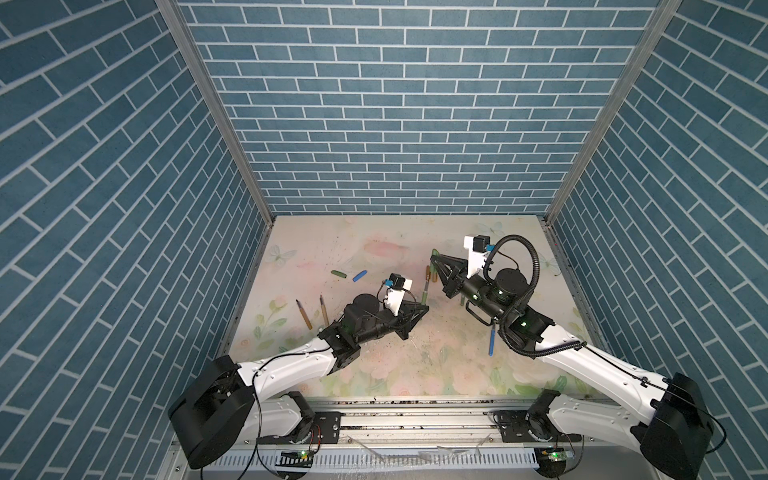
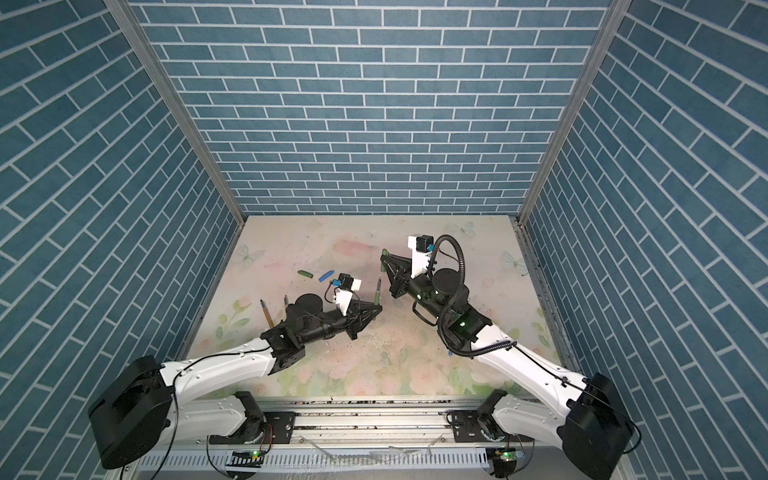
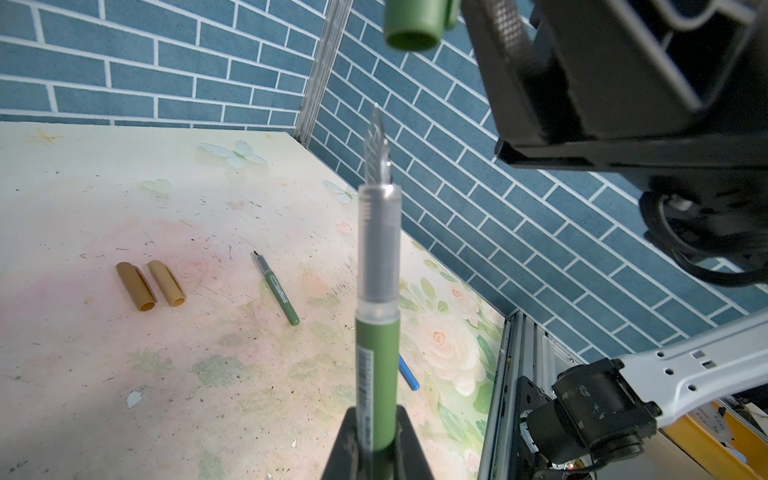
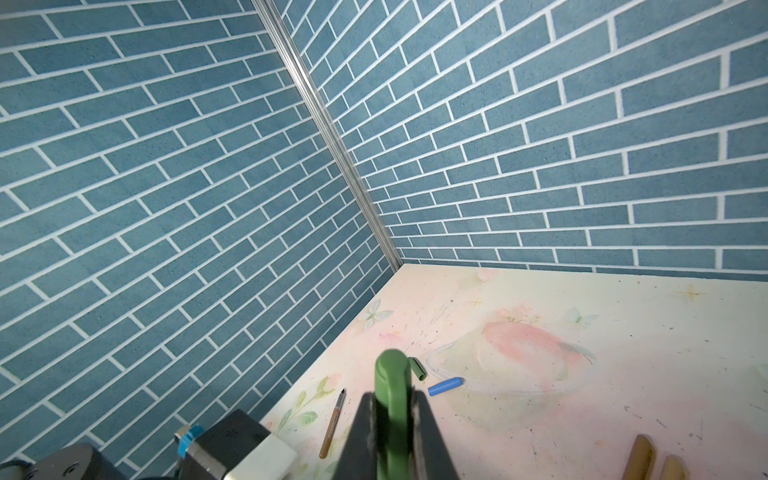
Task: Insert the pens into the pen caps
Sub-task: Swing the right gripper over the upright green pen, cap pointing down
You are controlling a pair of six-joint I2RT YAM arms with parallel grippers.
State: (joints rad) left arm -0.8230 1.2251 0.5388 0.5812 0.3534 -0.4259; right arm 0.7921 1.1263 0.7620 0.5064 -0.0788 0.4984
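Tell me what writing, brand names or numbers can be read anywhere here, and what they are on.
No text here is readable.
On the held green pen: barcode-like print along its barrel, too blurred to read.
On the lying green pen: a printed strip on its barrel, too small to read.

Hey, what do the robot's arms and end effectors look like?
The left arm and right arm have white shells, black joints. The left end effector and right end effector are black triangular wedges. A ribbed black hose loops over the right arm.
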